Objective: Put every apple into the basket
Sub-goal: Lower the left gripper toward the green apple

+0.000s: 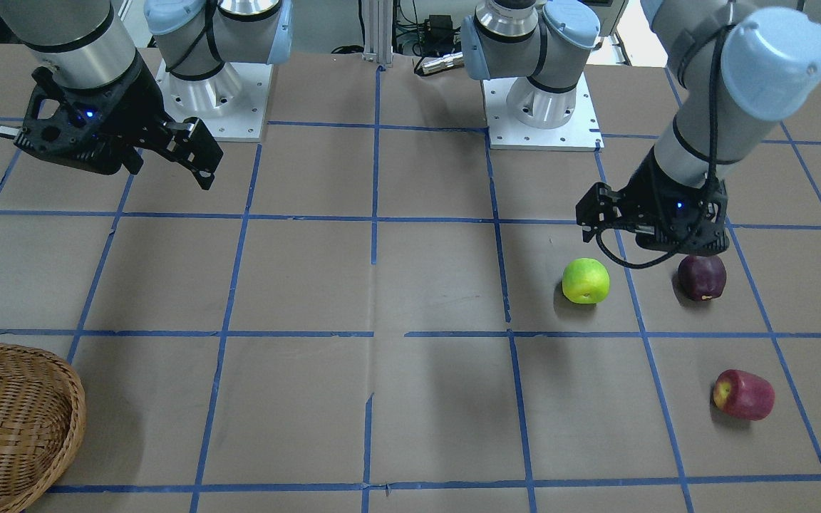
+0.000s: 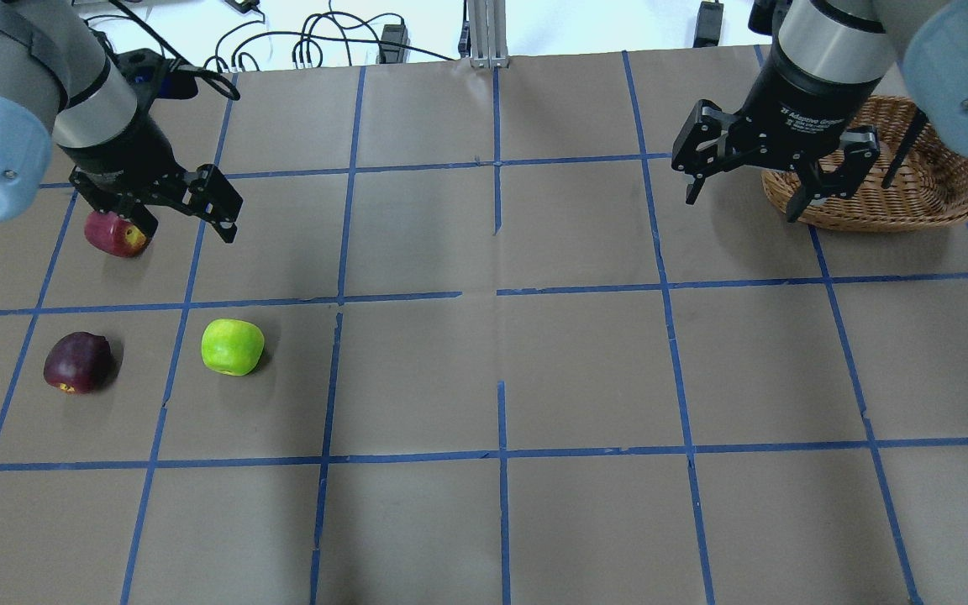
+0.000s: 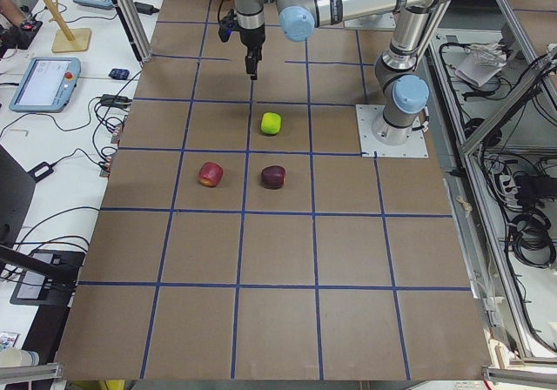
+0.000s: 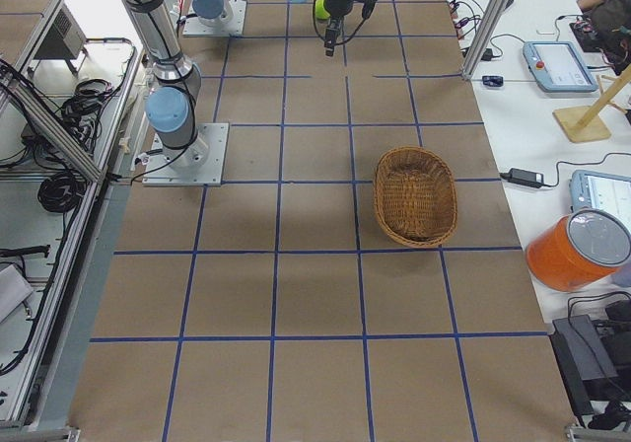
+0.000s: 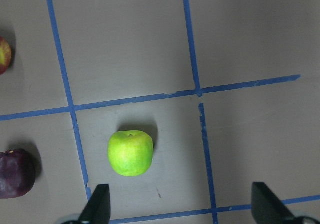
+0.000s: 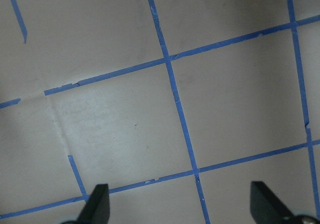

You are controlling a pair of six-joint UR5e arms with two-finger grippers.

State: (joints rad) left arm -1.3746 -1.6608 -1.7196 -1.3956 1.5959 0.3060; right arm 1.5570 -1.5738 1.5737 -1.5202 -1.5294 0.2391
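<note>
Green apple (image 1: 586, 281), purple apple (image 1: 703, 278) and sideways red apple (image 1: 743, 394) sit outside the basket (image 2: 887, 220). Left pincer (image 2: 188, 225) and right pincer (image 2: 743, 206) gape wide, holding nothing.

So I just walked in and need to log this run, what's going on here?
A two-armed robot is to gather apples into a basket. The green apple, the maroon apple and the red apple all lie on the table on the robot's left side. The basket, on its right, holds none. The left gripper hangs open above the apples, holding nothing, with the green one in its wrist camera's view. The right gripper is open and empty near the basket.
</note>
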